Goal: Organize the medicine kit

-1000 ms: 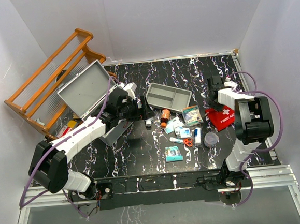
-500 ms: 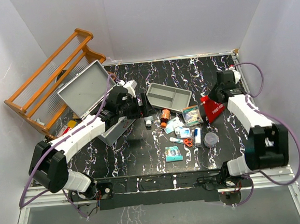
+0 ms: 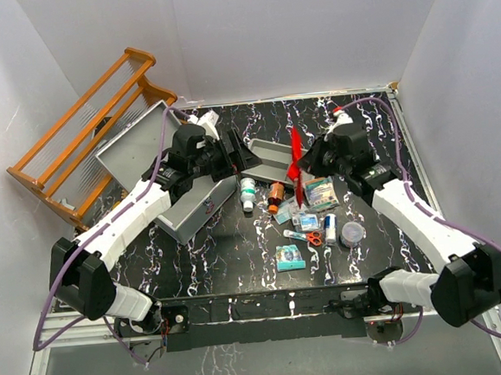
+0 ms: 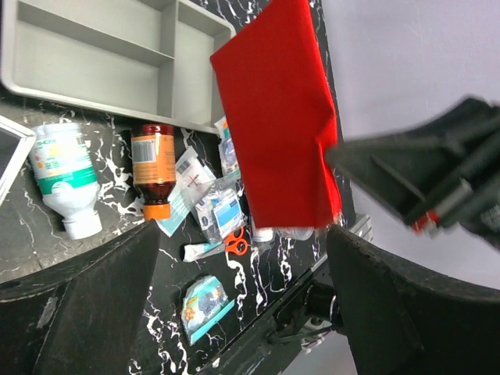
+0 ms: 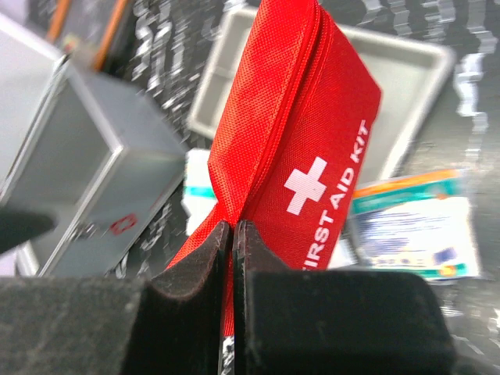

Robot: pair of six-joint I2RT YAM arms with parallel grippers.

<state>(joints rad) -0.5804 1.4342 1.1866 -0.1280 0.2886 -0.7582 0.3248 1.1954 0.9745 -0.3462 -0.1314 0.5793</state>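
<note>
Top view: the right gripper [image 3: 307, 160] is pinched shut on the red pouch [image 3: 297, 156] above the clutter. The medicine kit [image 3: 192, 216] sits lid-up well off to its left, past the left gripper [image 3: 248, 156], so I'd carry it high and slow to clear the tray [image 3: 274, 151]. Left wrist view: the left gripper [image 4: 244, 234] is spread wide with nothing in it and the red pouch [image 4: 277, 117] hangs right ahead, only a corner of the kit in this shot. Right wrist view: the right gripper [image 5: 233, 234] only has one thin edge of the red pouch [image 5: 312, 156], with the medicine kit [image 5: 86, 180] off to the lower left, so I'd squeeze firmly and only let go over the open box.
</note>
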